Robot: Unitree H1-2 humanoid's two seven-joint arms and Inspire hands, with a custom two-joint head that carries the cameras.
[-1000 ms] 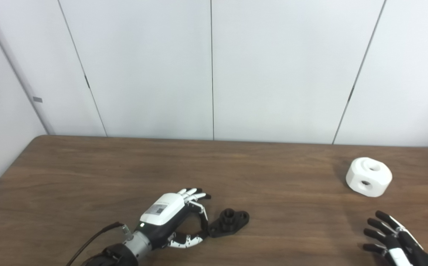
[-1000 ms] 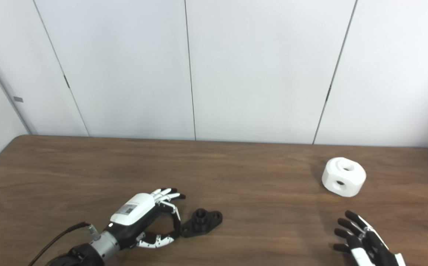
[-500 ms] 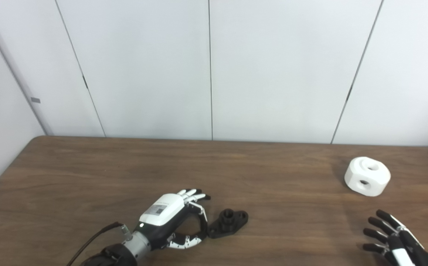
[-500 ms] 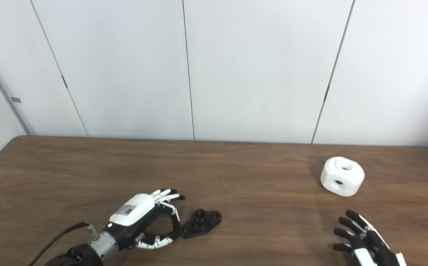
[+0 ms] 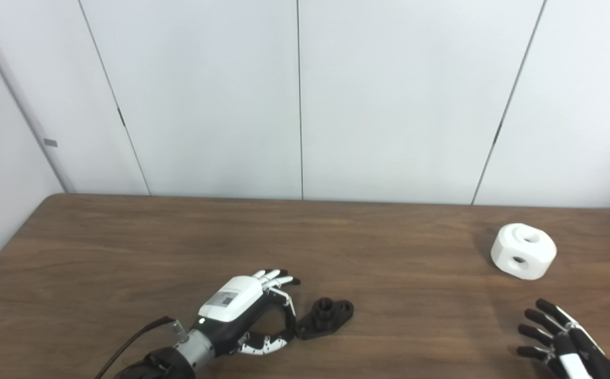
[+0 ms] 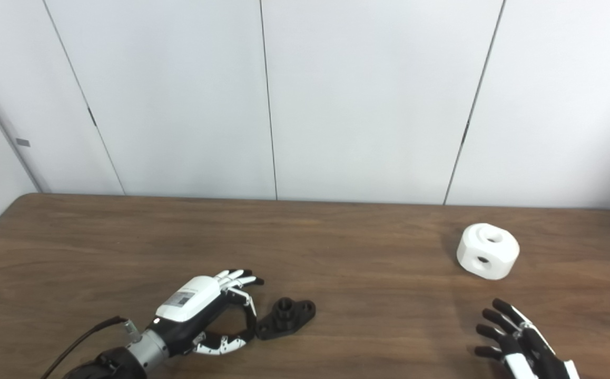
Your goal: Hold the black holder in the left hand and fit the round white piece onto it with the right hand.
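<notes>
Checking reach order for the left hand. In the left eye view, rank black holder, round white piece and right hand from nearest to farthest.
From the left hand:
1. Black holder: held at its left end between thumb and finger.
2. Right hand: open, at the bottom right corner.
3. Round white piece: far right, toward the back edge.
2 and 3 are close; right hand looks slightly nearer.

No legible text, brand, number or sign anywhere in either view. Left hand (image 5: 242, 310), near left on the table, carries a small grey label patch on its white back shell; print too small and blurred to read. Far left, a small grey tag (image 5: 50, 142) on the wall panel seam shows no readable marking.
</notes>
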